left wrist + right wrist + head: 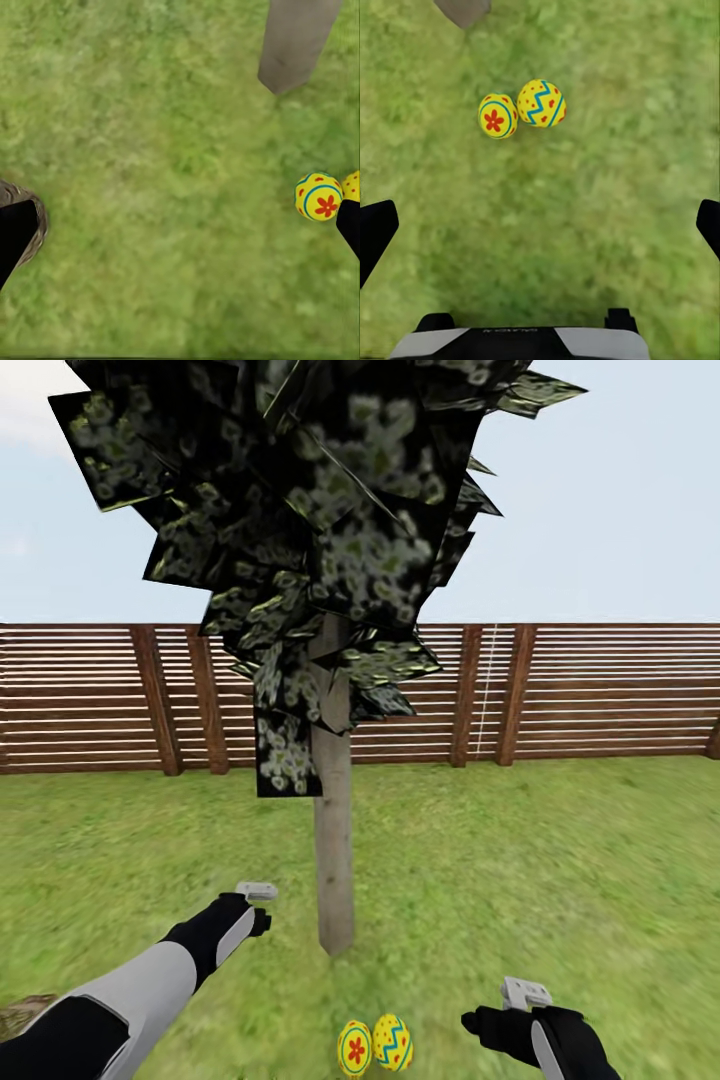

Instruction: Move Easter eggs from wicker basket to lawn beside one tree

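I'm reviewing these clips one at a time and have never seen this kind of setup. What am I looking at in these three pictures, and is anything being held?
These are simulator renders of a two-armed wheeled robot in a fenced garden. The big picture is from a camera on its head, looking forward and down: its left gripper reaches toward the tree, and its right gripper hovers low over the lawn. The other two pictures come from cameras near each gripper, looking along its dark fingers.

On the grass near the trunk lie two yellow eggs side by side: the red-flower egg and the blue-zigzag egg. The left wrist camera also catches a sliver of another yellow egg beside the flower one, and the edge of the wicker basket.

Both grippers are open and hold nothing.
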`<state>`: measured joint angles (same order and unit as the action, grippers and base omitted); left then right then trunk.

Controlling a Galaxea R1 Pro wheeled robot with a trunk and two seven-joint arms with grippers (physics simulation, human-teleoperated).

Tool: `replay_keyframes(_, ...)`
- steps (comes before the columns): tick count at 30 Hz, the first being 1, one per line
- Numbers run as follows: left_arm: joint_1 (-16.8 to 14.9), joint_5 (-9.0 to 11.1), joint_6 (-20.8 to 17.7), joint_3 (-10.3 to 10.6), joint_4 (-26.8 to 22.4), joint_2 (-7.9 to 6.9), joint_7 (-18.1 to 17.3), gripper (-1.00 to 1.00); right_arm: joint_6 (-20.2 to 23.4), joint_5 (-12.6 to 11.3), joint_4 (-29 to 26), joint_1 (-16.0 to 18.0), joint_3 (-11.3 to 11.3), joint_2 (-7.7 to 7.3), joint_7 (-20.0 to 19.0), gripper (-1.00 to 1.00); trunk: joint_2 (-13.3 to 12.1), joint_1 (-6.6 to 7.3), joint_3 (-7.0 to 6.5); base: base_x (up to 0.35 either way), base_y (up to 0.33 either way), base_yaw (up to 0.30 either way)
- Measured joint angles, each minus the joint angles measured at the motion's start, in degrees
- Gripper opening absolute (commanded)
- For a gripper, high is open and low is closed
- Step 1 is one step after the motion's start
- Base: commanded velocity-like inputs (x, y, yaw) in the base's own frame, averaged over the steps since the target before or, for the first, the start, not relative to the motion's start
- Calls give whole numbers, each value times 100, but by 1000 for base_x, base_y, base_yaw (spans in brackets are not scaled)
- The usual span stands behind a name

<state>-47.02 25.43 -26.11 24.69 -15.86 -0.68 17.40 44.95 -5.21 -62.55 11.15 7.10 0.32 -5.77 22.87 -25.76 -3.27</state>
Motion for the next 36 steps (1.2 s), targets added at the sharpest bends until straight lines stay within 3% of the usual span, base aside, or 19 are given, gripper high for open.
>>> replay_keyframes(11,14,-1,170,-1,2,-2,-1,100,-6,-4,18,0,-5,7,13,100,-1,0,56,0,125,230)
replay_keyframes(36,47,5,247,-10,2,-6,0,100,-10,-4,65,0,-14,8,23,100,0,0,187,0,278,234)
